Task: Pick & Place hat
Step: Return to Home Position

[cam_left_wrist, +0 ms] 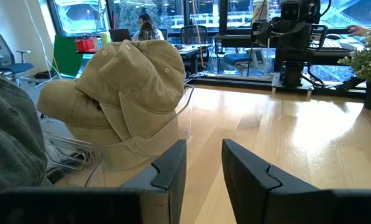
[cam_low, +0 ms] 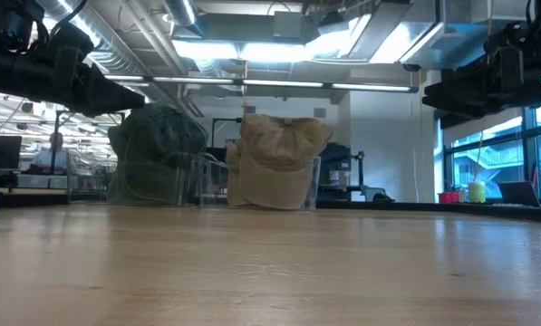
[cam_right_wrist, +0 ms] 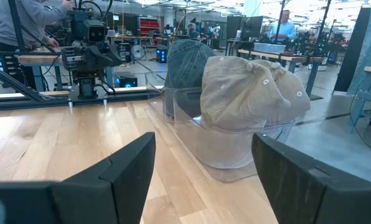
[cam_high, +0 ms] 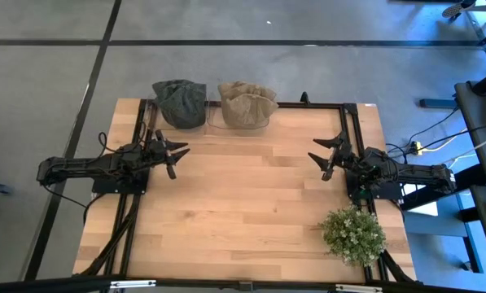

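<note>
A tan hat (cam_high: 247,102) and a dark green hat (cam_high: 180,102) sit side by side on clear stands at the table's far edge; both show in the low view, the tan hat (cam_low: 277,158) and the green hat (cam_low: 157,152). My left gripper (cam_high: 177,155) hovers open over the table's left side, clear of the hats; the tan hat (cam_left_wrist: 126,81) shows ahead of it. My right gripper (cam_high: 327,157) hovers open over the right side, facing the tan hat (cam_right_wrist: 250,93) and the green hat (cam_right_wrist: 186,62).
A small green potted plant (cam_high: 353,234) stands at the table's near right corner. A clear stand (cam_right_wrist: 225,149) carries the tan hat. Bare wooden tabletop (cam_high: 243,203) lies between the arms. People show in the room beyond the table.
</note>
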